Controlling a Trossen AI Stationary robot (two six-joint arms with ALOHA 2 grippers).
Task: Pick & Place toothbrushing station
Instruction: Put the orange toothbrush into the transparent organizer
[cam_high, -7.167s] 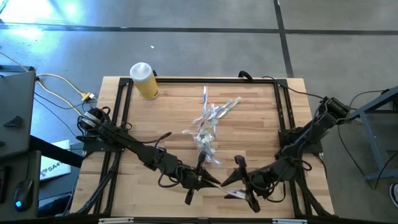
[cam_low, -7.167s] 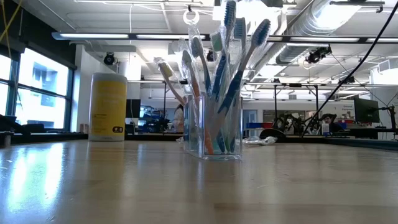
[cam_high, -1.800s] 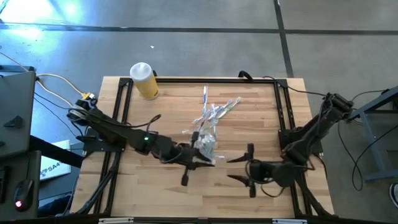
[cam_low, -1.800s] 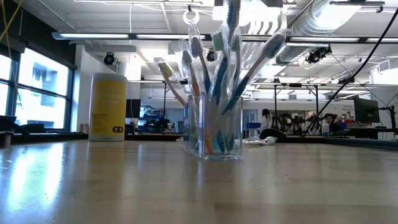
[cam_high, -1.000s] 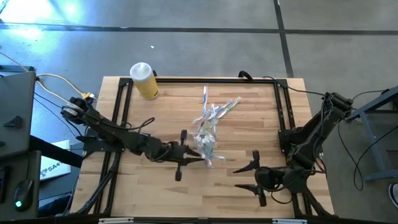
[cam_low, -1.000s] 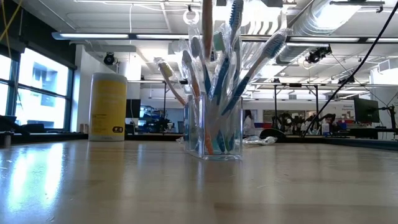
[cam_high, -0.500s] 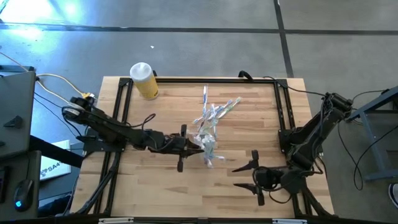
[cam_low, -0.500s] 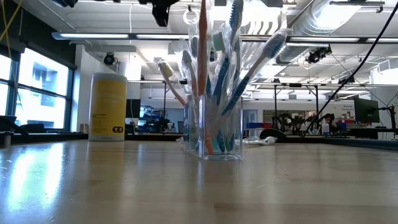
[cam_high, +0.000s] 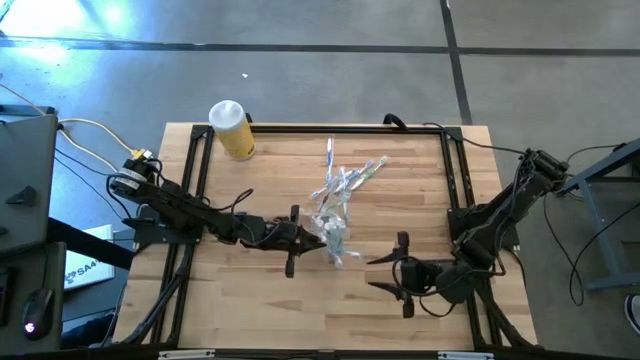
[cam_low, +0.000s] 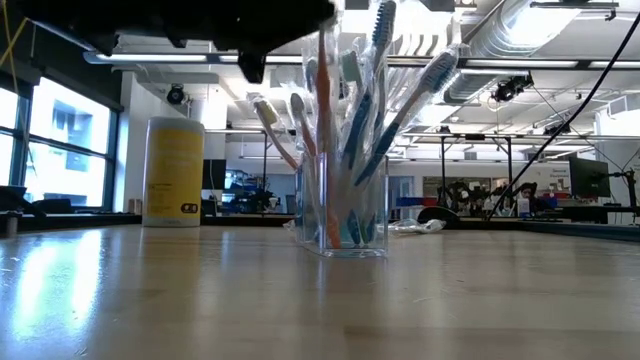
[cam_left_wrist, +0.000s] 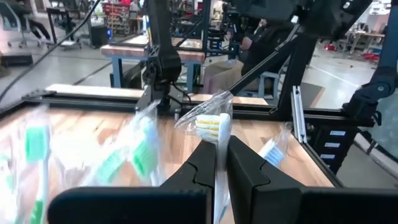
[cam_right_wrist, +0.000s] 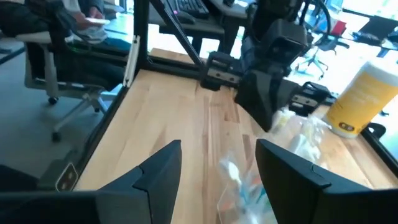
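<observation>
Left gripper (cam_left_wrist: 221, 163) clamps a wrapped toothbrush (cam_left_wrist: 210, 124) just at the clear cup's (cam_high: 334, 236) nine o'clock — mid-desk (cam_high: 400, 180). Right gripper (cam_high: 396, 274) waits with fingers spread, at the cup's four o'clock.

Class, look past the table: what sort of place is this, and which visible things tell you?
Probably a robotics lab or workshop: exposed ceiling ducts, rows of workbenches with equipment, and a bare concrete floor around the framed wooden table.

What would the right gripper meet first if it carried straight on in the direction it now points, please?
Probably the clear cup of toothbrushes: the open right gripper points across bare table towards it, with the left gripper just beyond. Depth is hard to judge; it might pass alongside.
</observation>
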